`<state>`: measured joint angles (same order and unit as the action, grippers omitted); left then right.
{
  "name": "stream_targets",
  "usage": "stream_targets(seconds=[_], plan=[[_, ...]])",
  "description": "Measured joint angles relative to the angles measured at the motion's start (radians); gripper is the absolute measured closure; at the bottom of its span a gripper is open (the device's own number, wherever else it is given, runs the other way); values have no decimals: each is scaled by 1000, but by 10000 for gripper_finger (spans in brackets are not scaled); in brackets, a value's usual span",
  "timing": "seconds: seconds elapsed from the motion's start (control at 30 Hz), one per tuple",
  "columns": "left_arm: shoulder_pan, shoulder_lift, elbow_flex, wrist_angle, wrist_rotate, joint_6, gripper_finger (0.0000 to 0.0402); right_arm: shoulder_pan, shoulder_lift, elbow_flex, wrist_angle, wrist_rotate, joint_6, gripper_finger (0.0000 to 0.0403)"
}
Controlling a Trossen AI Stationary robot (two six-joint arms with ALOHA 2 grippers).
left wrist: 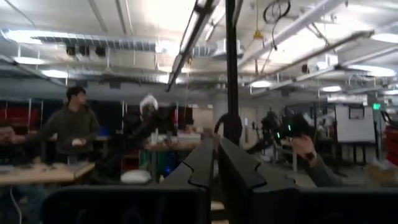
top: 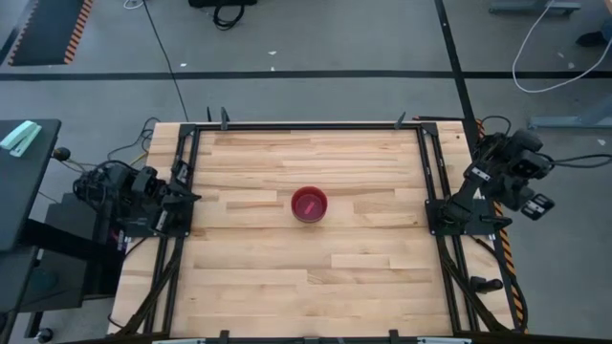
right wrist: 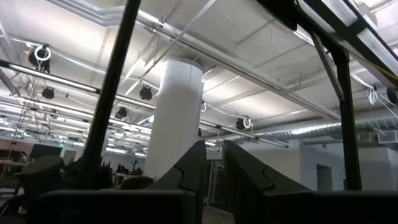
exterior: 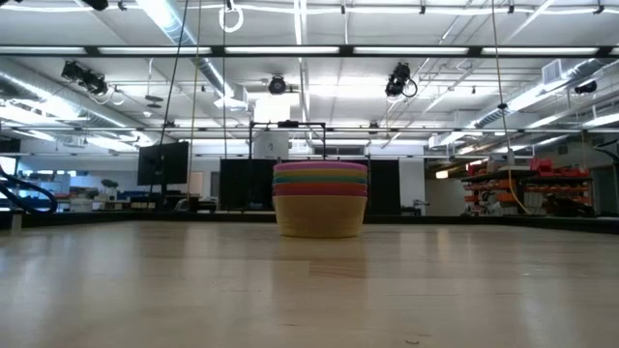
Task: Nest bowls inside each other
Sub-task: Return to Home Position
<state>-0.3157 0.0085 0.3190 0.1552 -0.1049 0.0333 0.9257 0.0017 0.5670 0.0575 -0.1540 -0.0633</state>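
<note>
Closest to us in the low view lies the bare wooden surface point(exterior: 145, 290). Well back on it, near its middle, stands the stack of bowls point(exterior: 320, 199), nested one inside another and upright. We make out the magenta-pink bowl point(exterior: 320, 169) on top and the green bowl point(exterior: 320, 178) right under it. Below those come more rims whose colours we cannot sort with confidence, and a pale yellowish bowl point(exterior: 320, 217) at the bottom touches the surface. From above, only the magenta-pink inside shows. The stack sits about midway between the two arms, well apart from both.

We find the left arm point(top: 134, 196) folded at the left edge of the surface and the right arm point(top: 502, 172) at the right edge. The left tool point(left wrist: 214, 155) points roughly level into the room. Its fingers point(left wrist: 196, 171) stand narrow, with only a slit between them, holding nothing. The right tool point(right wrist: 214, 152) looks up toward the ceiling, its fingers likewise narrow with a thin gap, and empty.

Beyond the left tool we see a person point(left wrist: 74, 124) standing at a far table, and another person's raised arm point(left wrist: 311, 162). Beyond the right tool stands a white column point(right wrist: 177, 118).
</note>
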Motion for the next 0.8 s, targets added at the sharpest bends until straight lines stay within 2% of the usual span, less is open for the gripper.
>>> stream_targets(seconds=[0.27, 0.47, 0.6, 0.8], plan=[[0, -5, -32, 14, 17, -22, 369, 0, 0, -119, 120, 8, 20, 341], [-3, -5, -33, -6, 123, -27, 377, 0, -1, -201, 233, 8, 65, 341], [-3, -5, -33, -41, 129, -29, 377, 0, -1, -248, 303, 8, 68, 341], [-2, -4, -143, 87, 129, -18, 368, 0, -1, -288, 337, 8, 71, 341]])
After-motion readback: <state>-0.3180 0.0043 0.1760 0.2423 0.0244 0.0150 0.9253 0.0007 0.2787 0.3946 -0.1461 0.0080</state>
